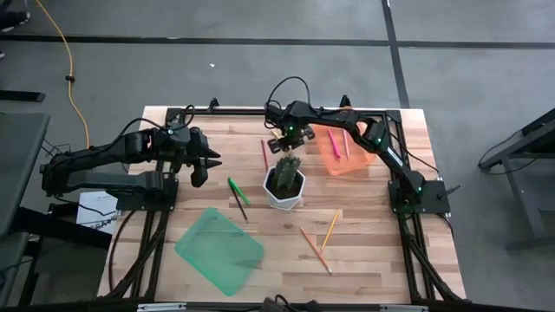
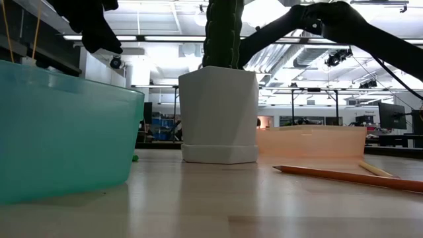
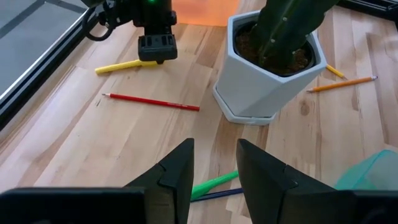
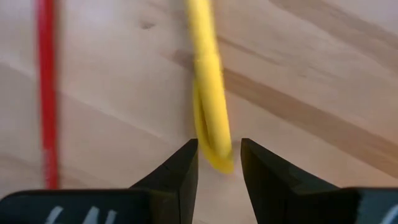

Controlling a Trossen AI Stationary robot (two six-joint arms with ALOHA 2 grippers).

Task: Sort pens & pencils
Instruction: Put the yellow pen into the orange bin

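1. Pale butcher-block planks make up the table (image 1: 364,251), framed by dark rails, with grey floor around it and a lit workshop behind in the low view
2. Pens: the yellow pen (image 4: 208,81) is a short, thick, glossy stick lying on bare wood just beside the red pencil (image 3: 151,101); the green pen (image 1: 238,190) lies between the left arm and the pot, crossing a thin dark pencil (image 1: 240,209); a pink pen (image 1: 332,143) rests inside the orange tray (image 1: 355,163)
3. Pencils: the red one is thin, long and sharpened, flat on the wood near the pot; an orange pencil (image 1: 314,249) and a yellow-orange pencil (image 1: 330,229) lie near each other at the front of the table
4. Centre: a white, faceted, matte pot (image 1: 284,192) holds a ribbed dark green cactus (image 1: 285,172)
5. Trays: the orange one is translucent plastic at the back right; a translucent green tray (image 1: 218,250) sits front left, apart from the pencils
6. Right gripper (image 4: 219,163) is low over the yellow pen, dark fingers spread, the pen's end between their tips, not pinched
7. Left gripper (image 3: 214,171) hangs above the green pen, fingers parted, holding nothing
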